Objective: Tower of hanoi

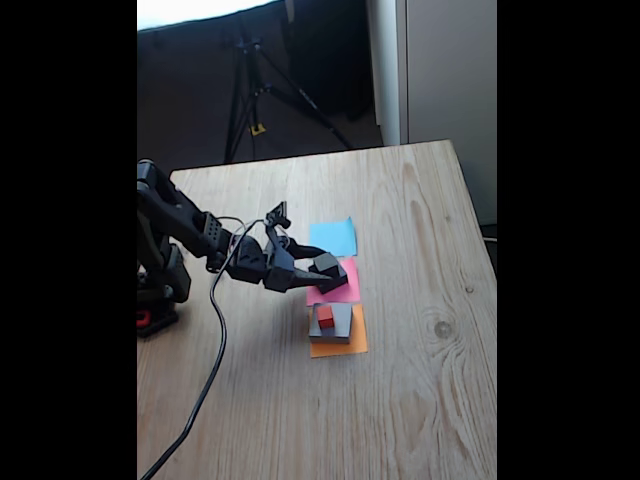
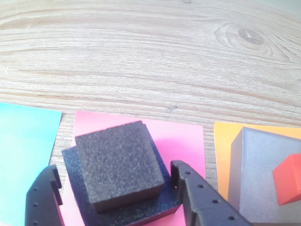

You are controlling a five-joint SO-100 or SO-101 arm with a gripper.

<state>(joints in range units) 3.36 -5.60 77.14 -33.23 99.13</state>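
The gripper (image 2: 115, 195) brackets the small black cube (image 2: 118, 162) atop the medium black block (image 2: 136, 207) on the pink paper square (image 2: 181, 141), fingers apart and not visibly touching it. Stay open and lift away from the upper cube; the tiny red cube (image 2: 288, 179) sits on the large grey block (image 2: 263, 174) over the orange paper square (image 2: 225, 141)

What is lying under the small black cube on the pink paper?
The small black cube sits on the medium black block, which lies on the pink paper. The paper beneath the block is covered. The hand straddles the cube.
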